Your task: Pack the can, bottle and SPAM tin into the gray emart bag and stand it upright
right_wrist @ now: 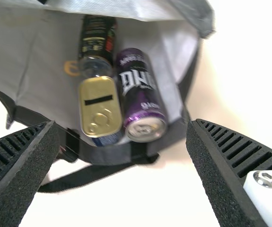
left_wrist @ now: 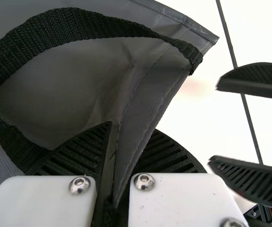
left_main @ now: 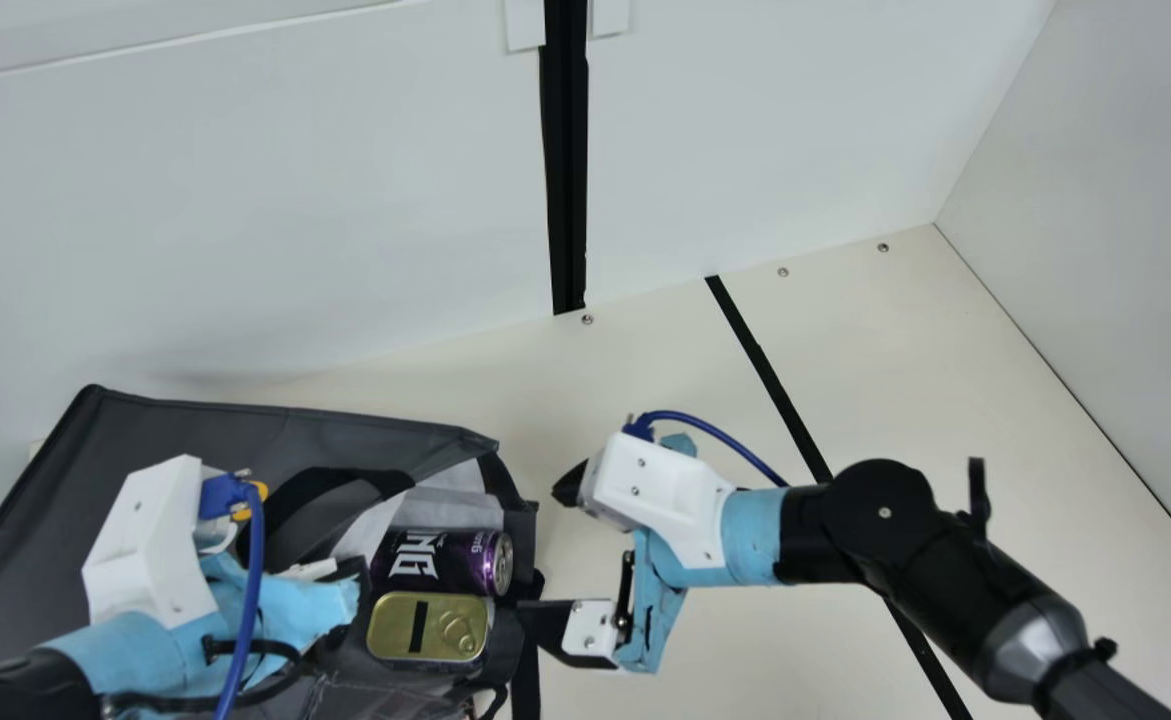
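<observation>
In the main view, my left arm comes in from the bottom left corner, its wrist low over the gray emart bag (left_main: 175, 430); the left gripper (left_main: 355, 585) is closed on a seamed fold of the bag's fabric, pinched between its ribbed fingers (left_wrist: 83, 151). The bag lies on its side, mouth to the right, with a black strap (left_main: 345, 480) looping across it. Inside, in the right wrist view, the bottle (right_wrist: 97, 42) lies deeper, lengthwise, its clear end towards the SPAM tin (right_wrist: 100, 106). The tin's long axis runs left to right in the main view, ring-pull end towards the mouth. Just beside it, the purple can (left_main: 442, 562) lies nearly parallel, lid facing the mouth. My right arm slants up from the lower right, then levels off leftward; the right gripper (left_main: 539, 548) stands at the mouth, fingers spread wide.
</observation>
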